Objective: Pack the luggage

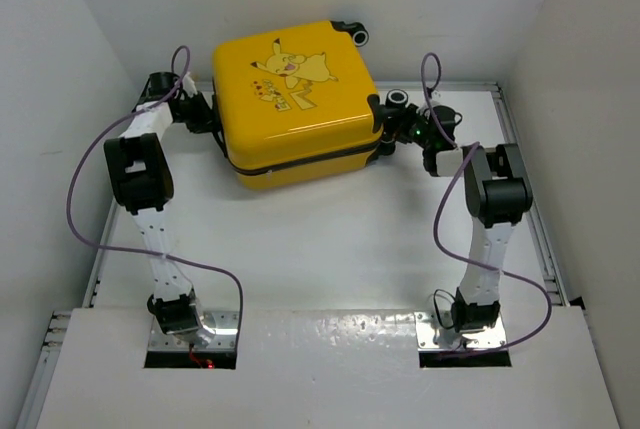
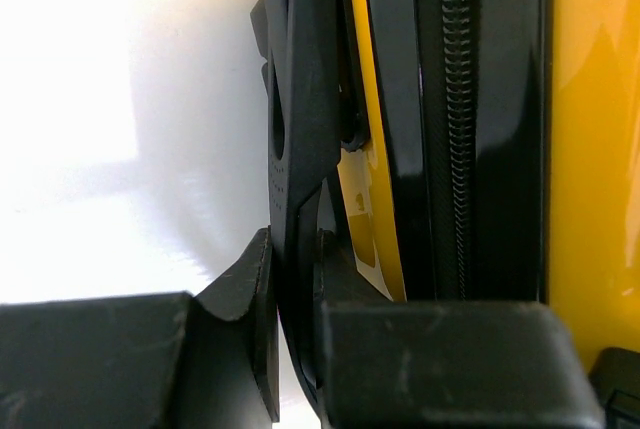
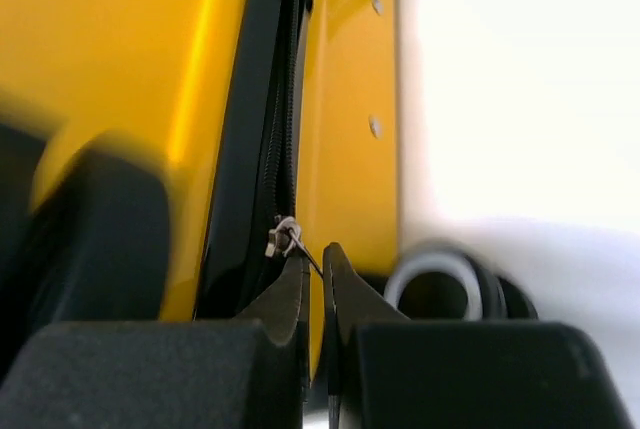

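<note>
The luggage (image 1: 295,99), a yellow hard-shell case with a Pikachu cartoon on its lid, lies closed and flat at the back of the white table. My left gripper (image 1: 212,119) is at its left side. In the left wrist view that gripper (image 2: 295,289) is shut on the black side handle (image 2: 300,149), beside the black zipper seam (image 2: 455,129). My right gripper (image 1: 388,139) is at the case's right side. The right wrist view shows this gripper (image 3: 314,274) shut on the thin metal zipper pull hanging from the slider (image 3: 283,239).
Black wheels stick out at the case's back corner (image 1: 352,32) and right corner (image 1: 398,99); one wheel (image 3: 440,284) is just beside my right fingers. White walls close in the table on both sides. A metal rail (image 1: 530,209) runs along the right edge.
</note>
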`<state>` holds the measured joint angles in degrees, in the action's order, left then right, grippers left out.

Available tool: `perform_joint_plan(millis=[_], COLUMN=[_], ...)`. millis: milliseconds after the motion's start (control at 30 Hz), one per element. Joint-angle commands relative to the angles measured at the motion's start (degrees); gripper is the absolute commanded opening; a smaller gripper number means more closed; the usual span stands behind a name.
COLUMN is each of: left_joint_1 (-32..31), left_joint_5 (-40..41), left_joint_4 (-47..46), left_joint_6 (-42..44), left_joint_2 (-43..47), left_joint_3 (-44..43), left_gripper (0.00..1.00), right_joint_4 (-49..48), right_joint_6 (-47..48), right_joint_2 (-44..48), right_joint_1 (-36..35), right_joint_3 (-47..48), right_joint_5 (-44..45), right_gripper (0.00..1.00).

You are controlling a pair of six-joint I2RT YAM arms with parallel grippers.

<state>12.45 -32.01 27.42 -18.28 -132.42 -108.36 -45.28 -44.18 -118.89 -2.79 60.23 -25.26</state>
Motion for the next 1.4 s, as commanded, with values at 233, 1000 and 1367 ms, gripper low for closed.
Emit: perform_joint_plan(millis=[233,1000,1367], left_joint_1=[2.6,0.8,11.9], left_joint_5=[9.6,-9.6,13.7], left_joint_4=[-7.3,-21.5,-2.4], left_joint_6=[9.9,-0.8,-0.1], left_joint_2=[-9.1,9.1,31.0], left_joint_3=[-2.7,14.1,18.2], left_gripper=[0.00,1.00,1.00], right_joint_4=[0.9,22.4,18.4], right_joint_6=[-9.3,-9.4,-17.4], right_joint_2=[-16.6,-8.8,3.8], right_joint_1=[3.5,-4.0,-14.0], right_joint_3=[24.3,13.0,-4.6], right_joint_5=[11.0,-10.3,-15.6], right_gripper=[0.00,0.22,0.20])
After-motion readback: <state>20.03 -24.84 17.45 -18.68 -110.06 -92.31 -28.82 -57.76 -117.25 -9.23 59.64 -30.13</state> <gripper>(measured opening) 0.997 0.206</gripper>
